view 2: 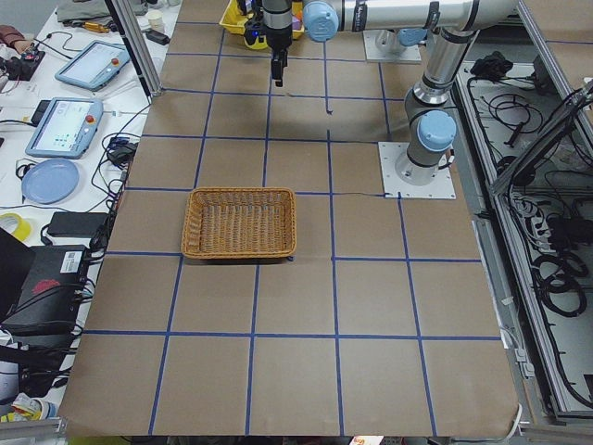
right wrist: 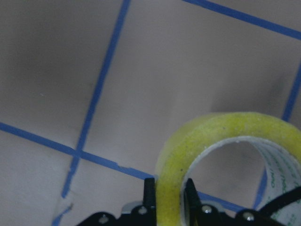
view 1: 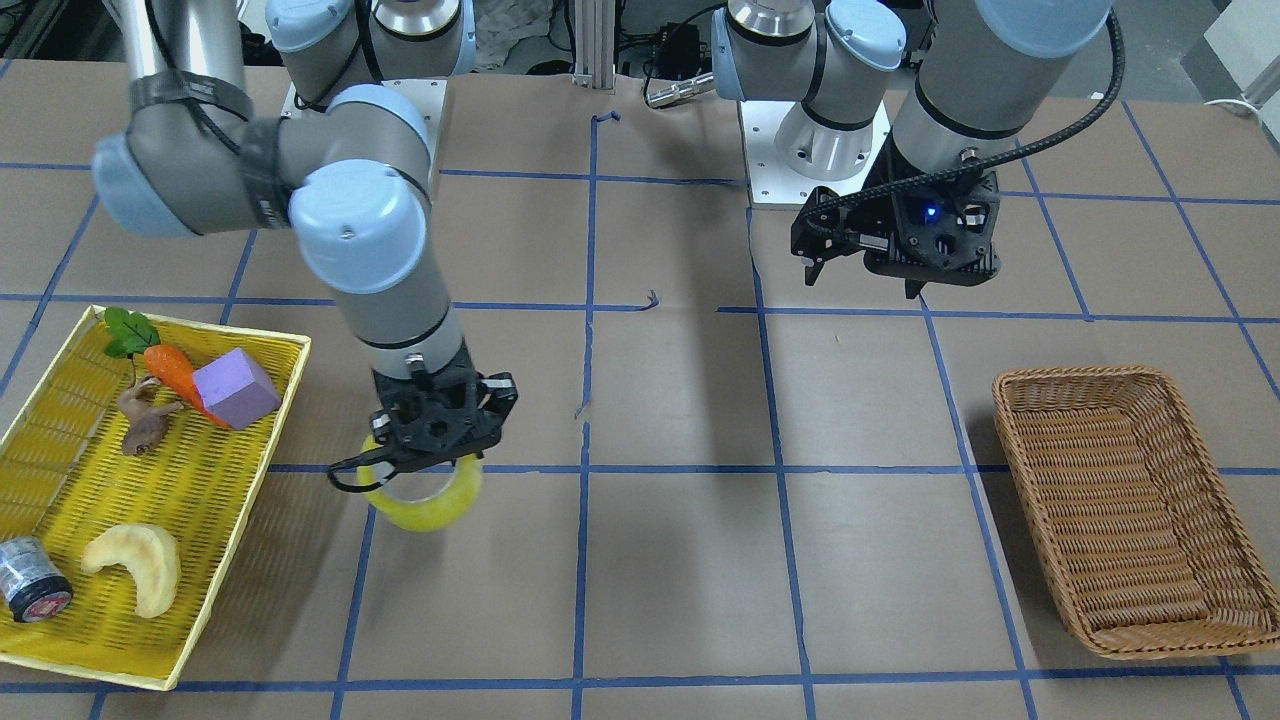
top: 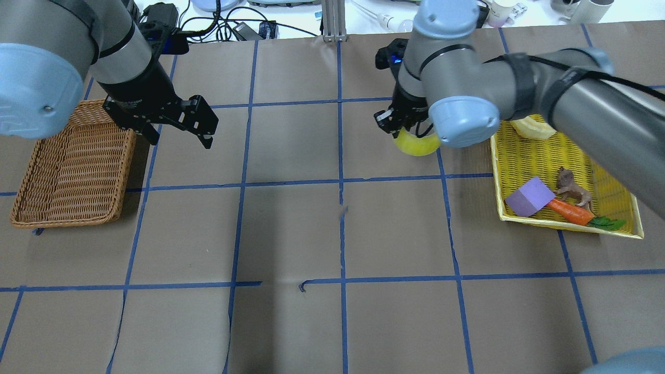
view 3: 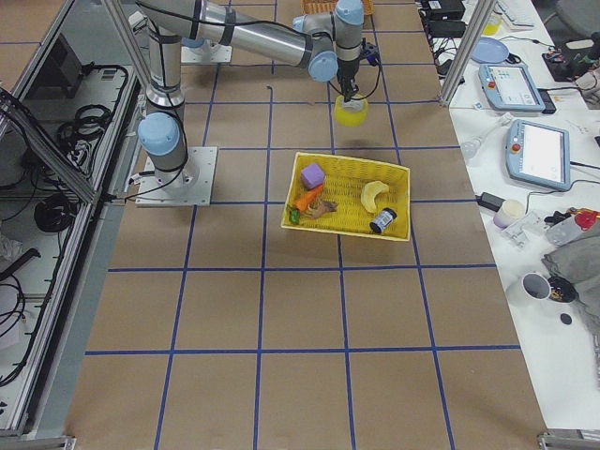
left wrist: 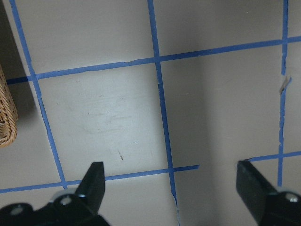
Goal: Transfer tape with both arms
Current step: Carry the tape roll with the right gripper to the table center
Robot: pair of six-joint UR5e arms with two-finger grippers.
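Note:
The tape (view 1: pixel 425 505) is a yellow-green roll with a grey-white core. It is held flat in my right gripper (view 1: pixel 428 462), above the table just beside the yellow tray. In the right wrist view the two fingers pinch the tape's (right wrist: pixel 211 155) wall, one inside the ring and one outside, at the right gripper (right wrist: pixel 169 190). The tape also shows in the overhead view (top: pixel 415 145) under the right gripper (top: pixel 401 123). My left gripper (top: pixel 181 139) is open and empty, raised above the table next to the wicker basket; it also shows in the left wrist view (left wrist: pixel 170 172) and the front view (view 1: pixel 862 282).
A yellow tray (view 1: pixel 60 440) on my right side holds a carrot, a purple block (view 1: pixel 235 388), a brown figure, a pale curved piece and a small dark cylinder with a red end (view 1: pixel 32 580). A wicker basket (top: pixel 72 166) stands on my left side.

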